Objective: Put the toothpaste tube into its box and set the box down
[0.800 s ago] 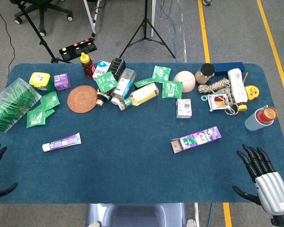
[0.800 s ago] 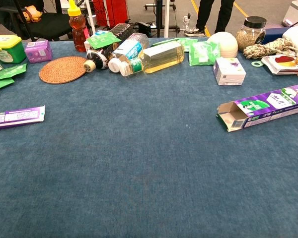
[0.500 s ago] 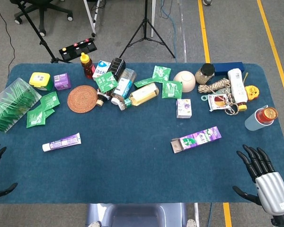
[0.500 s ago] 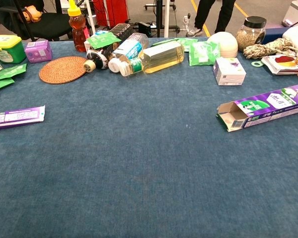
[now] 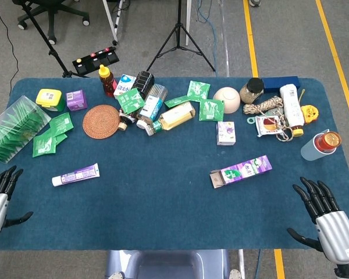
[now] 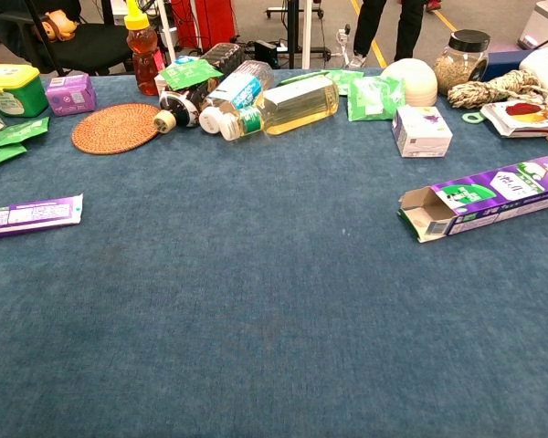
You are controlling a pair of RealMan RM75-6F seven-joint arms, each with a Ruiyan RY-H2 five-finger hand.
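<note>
A purple and white toothpaste tube [image 5: 75,174] lies flat at the left of the blue table; the chest view shows it too, as the tube [image 6: 29,215] at the left edge. Its purple and green box [image 5: 241,170] lies on its side right of centre, open flap end facing left, also seen as the box [image 6: 486,196] in the chest view. My left hand [image 5: 0,197] hovers open at the table's front left corner, well left of the tube. My right hand [image 5: 328,224] is open at the front right corner, below and right of the box. Neither hand shows in the chest view.
Clutter lines the far half: woven coaster [image 5: 102,121], honey bottle [image 5: 107,79], oil bottle [image 5: 175,115], green sachets [image 5: 48,139], small purple box [image 5: 225,132], bowl [image 5: 227,99], rope [image 5: 266,106], and a red-lidded cup [image 5: 319,145] near the right edge.
My left hand has lowered and moved in over the front left corner, showing more of itself. The right hand has barely moved. Tube and box lie unmoved.
</note>
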